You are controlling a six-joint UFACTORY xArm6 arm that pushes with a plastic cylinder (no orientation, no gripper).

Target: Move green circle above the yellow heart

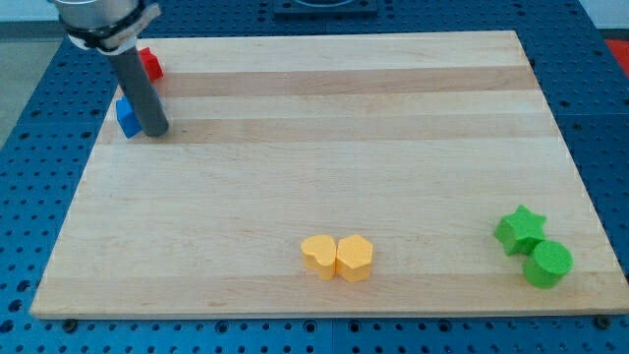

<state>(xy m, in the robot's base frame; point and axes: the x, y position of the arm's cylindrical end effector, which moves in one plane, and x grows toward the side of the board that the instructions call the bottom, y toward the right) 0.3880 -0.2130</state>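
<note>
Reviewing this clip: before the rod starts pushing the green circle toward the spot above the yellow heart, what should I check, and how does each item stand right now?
1. My tip in view: ok, at the view's top left, beside the blue block.
2. Tip behind the green circle for a push: not ok, it is on the far side of the board.
3. Green circle free to move alone: not ok, the green star touches its upper left.
4. Spot above the yellow heart: ok, bare wood.
5. Heart standing alone: not ok, the yellow hexagon touches its right side.
6. Red block clear of the route: ok, it sits at the top left corner.
</note>
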